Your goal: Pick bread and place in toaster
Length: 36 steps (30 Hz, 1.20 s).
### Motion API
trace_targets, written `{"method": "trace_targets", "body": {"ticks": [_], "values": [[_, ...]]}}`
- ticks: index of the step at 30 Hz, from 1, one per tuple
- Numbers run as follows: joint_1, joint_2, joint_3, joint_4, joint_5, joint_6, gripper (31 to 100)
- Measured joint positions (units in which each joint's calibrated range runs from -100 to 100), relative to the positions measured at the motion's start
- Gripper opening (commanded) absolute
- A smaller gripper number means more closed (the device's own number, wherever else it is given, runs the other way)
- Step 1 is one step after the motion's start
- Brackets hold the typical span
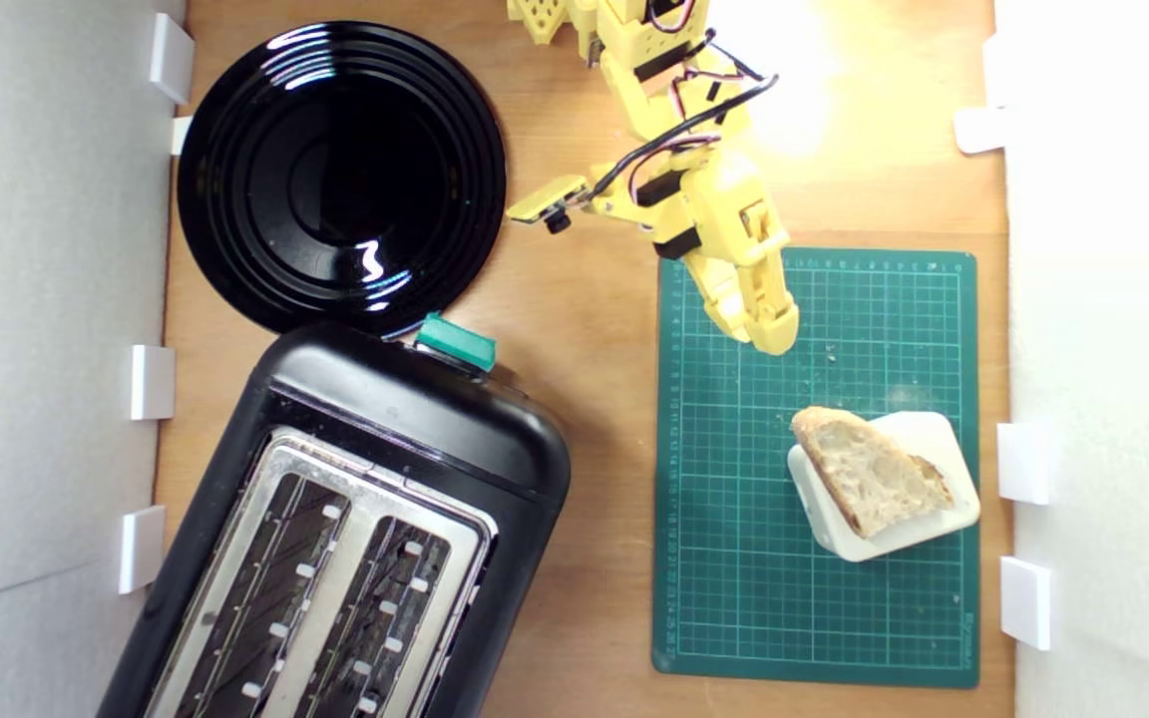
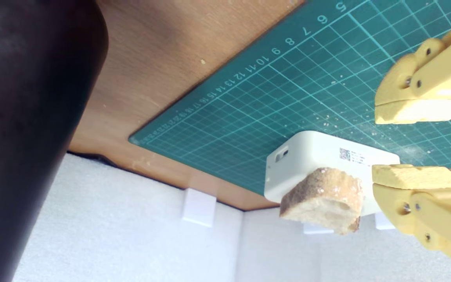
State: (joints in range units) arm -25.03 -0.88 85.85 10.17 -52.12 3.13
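- Above the green cutting mat (image 1: 814, 598), the yellow fingers (image 2: 417, 111) stand apart and empty, short of the bread (image 1: 864, 474).
- Bread lies on a cream block (image 1: 919, 534) on the mat.
- Toaster (image 1: 355, 538) sits on the table (image 1: 594, 399) toward the exterior view's left, beside a black plate (image 1: 340, 175).

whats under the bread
The bread lies on a cream rounded block, which sits on the green cutting mat. The bread's crust end overhangs the block's edge. The block's top beneath the slice is covered.
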Motion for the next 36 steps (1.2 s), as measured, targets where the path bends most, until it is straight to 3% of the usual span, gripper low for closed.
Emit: {"method": "trace_targets", "body": {"ticks": [9, 14, 36], "values": [[-0.1, 0.8, -2.7, 0.4, 0.0, -0.1, 88.1], [-0.1, 0.8, -3.2, 1.0, 0.0, -0.1, 93.1], [-0.1, 13.9, -19.8, 1.2, 0.0, -1.9, 94.6]]}}
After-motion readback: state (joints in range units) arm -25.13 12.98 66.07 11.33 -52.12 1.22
